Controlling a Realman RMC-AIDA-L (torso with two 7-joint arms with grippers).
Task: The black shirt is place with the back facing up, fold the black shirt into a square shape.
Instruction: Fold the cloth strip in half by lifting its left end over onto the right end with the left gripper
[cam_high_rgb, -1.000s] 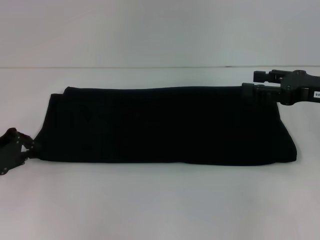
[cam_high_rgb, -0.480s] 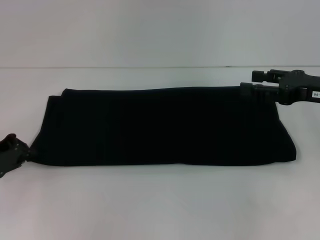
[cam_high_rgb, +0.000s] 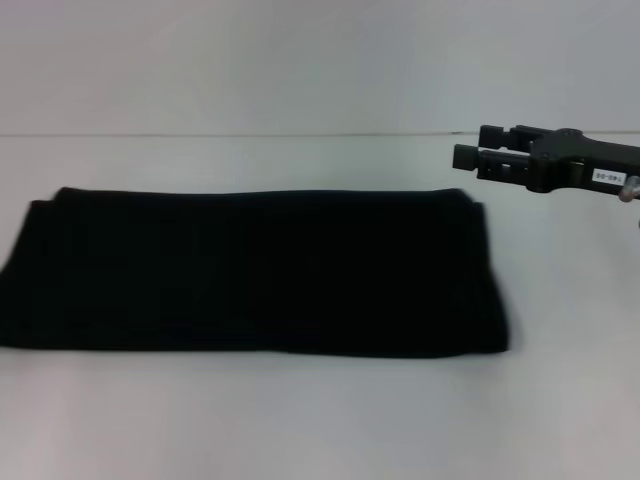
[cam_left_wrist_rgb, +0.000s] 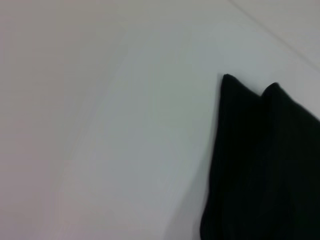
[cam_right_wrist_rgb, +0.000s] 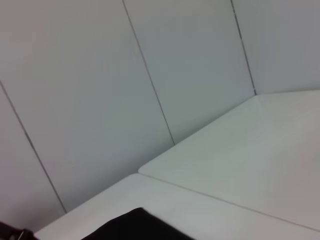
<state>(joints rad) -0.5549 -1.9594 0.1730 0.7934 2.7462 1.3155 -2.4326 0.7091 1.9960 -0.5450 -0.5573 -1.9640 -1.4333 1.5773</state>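
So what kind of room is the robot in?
Probably a lab or test room, not a home. There's just a plain white table, bare white wall panels, and one black shirt folded into a long strip. The right gripper hangs above its far corner.

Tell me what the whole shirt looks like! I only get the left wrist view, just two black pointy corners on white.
Observer: In the head view the black shirt is a long flat band across the table, not square yet.
Operator: Where's the right end effector?
Observer: The right end effector shows just beyond the shirt's far right corner, apart from the cloth.
Operator: And the left one?
Observer: The left end effector shows in no view.
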